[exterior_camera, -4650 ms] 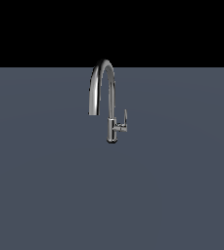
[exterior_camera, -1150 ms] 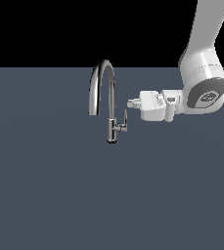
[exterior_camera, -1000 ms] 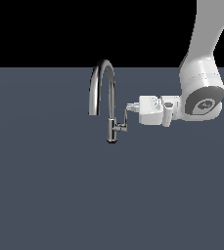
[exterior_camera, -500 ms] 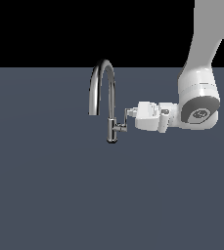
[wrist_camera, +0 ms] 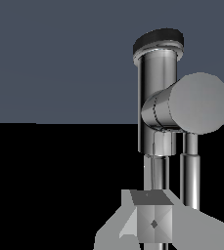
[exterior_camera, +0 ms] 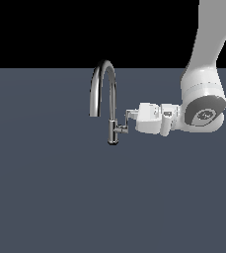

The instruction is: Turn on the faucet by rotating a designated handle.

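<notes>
One faucet (exterior_camera: 104, 94), one handle (exterior_camera: 125, 126), one claw (exterior_camera: 129, 118) touching it.

Both renders were evenly, flatly lit and sharp throughout, with no blur or edge distortion. The tall shiny chrome faucet (exterior_camera: 106, 101) carried soft bright streaks. The slate-grey bench (exterior_camera: 45, 188) showed no cast shadows beneath a pure black backdrop.

I counted one faucet (exterior_camera: 106, 99) with one handle (exterior_camera: 123, 127) on its side. I saw one robot arm (exterior_camera: 203, 99) with one gripper (exterior_camera: 128, 117). Nothing else was there to count.
</notes>
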Motion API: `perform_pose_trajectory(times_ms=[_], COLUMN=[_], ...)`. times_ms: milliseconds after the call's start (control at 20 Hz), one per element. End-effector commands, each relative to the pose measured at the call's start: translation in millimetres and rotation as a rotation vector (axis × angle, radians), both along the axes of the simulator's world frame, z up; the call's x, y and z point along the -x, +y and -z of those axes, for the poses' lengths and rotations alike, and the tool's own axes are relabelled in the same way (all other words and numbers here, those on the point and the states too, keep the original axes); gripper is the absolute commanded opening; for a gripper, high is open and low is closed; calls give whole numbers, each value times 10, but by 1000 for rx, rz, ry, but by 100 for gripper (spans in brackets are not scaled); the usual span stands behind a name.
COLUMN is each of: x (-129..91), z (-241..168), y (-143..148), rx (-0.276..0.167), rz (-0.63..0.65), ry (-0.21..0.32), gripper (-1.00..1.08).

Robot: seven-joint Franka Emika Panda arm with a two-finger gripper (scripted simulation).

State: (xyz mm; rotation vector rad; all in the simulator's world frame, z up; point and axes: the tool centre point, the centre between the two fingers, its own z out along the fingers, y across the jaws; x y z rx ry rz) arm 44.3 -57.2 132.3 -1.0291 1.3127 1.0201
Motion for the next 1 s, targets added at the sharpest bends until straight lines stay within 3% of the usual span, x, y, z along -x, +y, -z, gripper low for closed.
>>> perform_pose_trajectory(times_ms=[0, 350, 450, 950], x=[69, 266, 209, 594], z=[-18, -68, -24, 132], y=[19, 71, 91, 163], rx=[0, -1, 3, 0], rz=[0, 0, 3, 1], ry=[0, 0, 1, 0], gripper=[-100, -100, -100, -100])
